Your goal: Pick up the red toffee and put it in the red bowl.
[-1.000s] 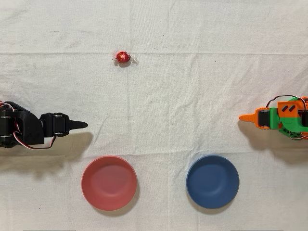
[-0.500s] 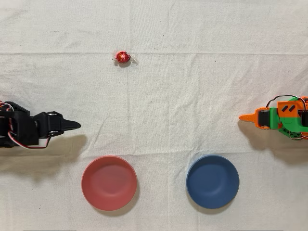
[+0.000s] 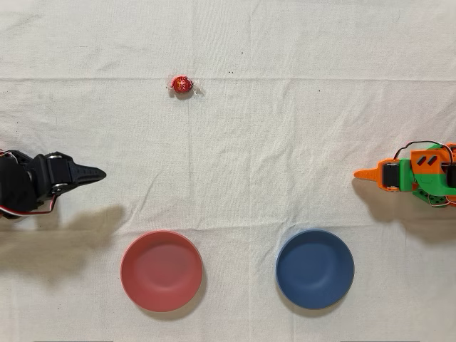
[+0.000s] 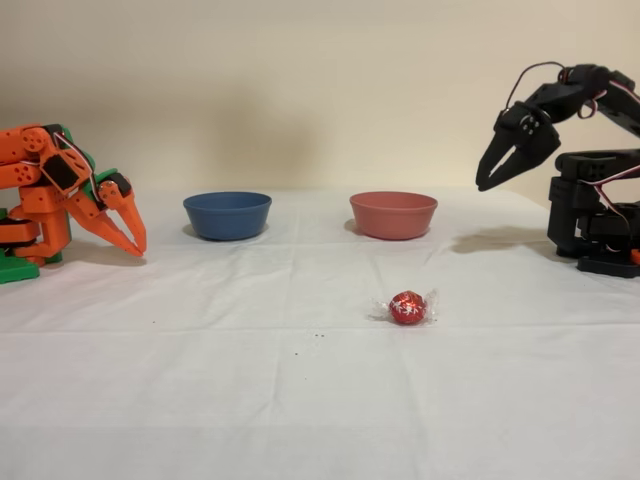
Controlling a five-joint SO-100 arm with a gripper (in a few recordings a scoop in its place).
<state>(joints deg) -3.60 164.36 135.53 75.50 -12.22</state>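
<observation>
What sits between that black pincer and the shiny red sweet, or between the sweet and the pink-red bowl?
Nothing visible. Only bare cloth lies between the pincer and the red toffee, and between it and the red bowl. The blue bowl sits off to the side.

Overhead: looks straight down on the table (image 3: 285, 142). Fixed: low, level, facing the bowls from opposite; sides mirrored, same tabletop shared.

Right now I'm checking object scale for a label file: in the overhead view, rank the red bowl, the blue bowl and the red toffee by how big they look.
1. The red bowl and the blue bowl: they look alike, so no ranking between them.
2. The red toffee: far smaller.
</observation>
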